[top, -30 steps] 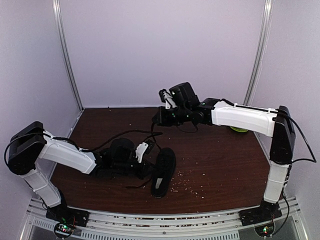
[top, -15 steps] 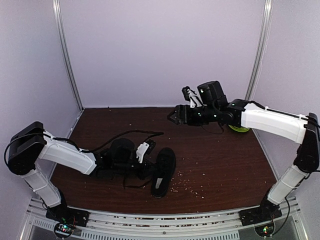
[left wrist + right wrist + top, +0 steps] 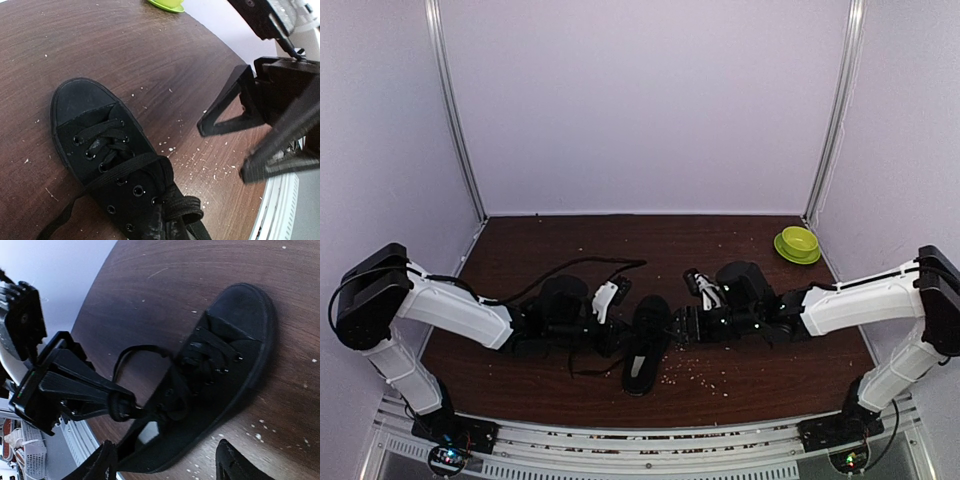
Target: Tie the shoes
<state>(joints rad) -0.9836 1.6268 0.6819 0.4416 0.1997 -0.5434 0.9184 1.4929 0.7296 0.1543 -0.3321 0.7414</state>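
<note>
The black shoe (image 3: 646, 346) lies at the table's front centre, toe toward the back. Its toe cap and crossed laces fill the left wrist view (image 3: 100, 145). My left gripper (image 3: 616, 338) sits at the shoe's left side, shut on a black lace (image 3: 119, 405) near the top eyelets. The pinched lace bunches into a small loop (image 3: 197, 212). My right gripper (image 3: 673, 328) is just right of the shoe, open and holding nothing. Its own fingertips (image 3: 106, 460) are beside the shoe's toe half, and the left wrist view shows them (image 3: 225, 117) spread wide. A long lace (image 3: 582, 268) trails left across the table.
A green bowl (image 3: 798, 244) stands at the back right, also seen at the top of the left wrist view (image 3: 167, 4). Pale crumbs (image 3: 695, 372) are scattered right of the shoe. The enclosure walls close in on three sides.
My right gripper opened, let go of the lace it held up at the back, and swung down to the shoe's right side. The freed lace dropped onto the table. The left arm stayed put.
</note>
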